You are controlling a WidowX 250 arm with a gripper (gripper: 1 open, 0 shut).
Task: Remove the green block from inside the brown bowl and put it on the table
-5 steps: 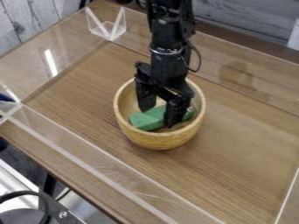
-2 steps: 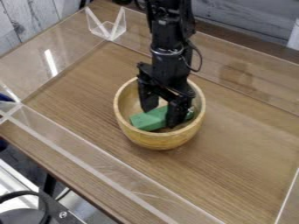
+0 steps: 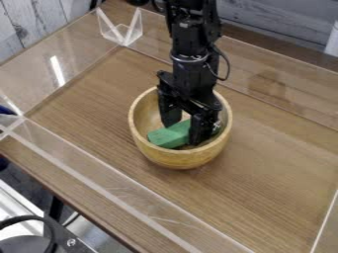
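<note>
Gripper (image 3: 184, 119) points down into the brown bowl (image 3: 148, 140) on the desk (image 3: 264, 178), jaws spread either side of the green block (image 3: 168, 135), contact unclear.

My gripper (image 3: 184, 116) points straight down into the bowl (image 3: 148, 137), which sits near the middle of the table (image 3: 93, 109), my jaws spread wide to either side of the block (image 3: 168, 135) lying inside it. The block rests on the bowl's floor toward 7 o'clock of my fingers, its far end between them. My arm rises from the bowl toward 12 o'clock, and the low walls (image 3: 53, 71) ring the tabletop, one running along 9 o'clock and another across 6 o'clock.
</note>
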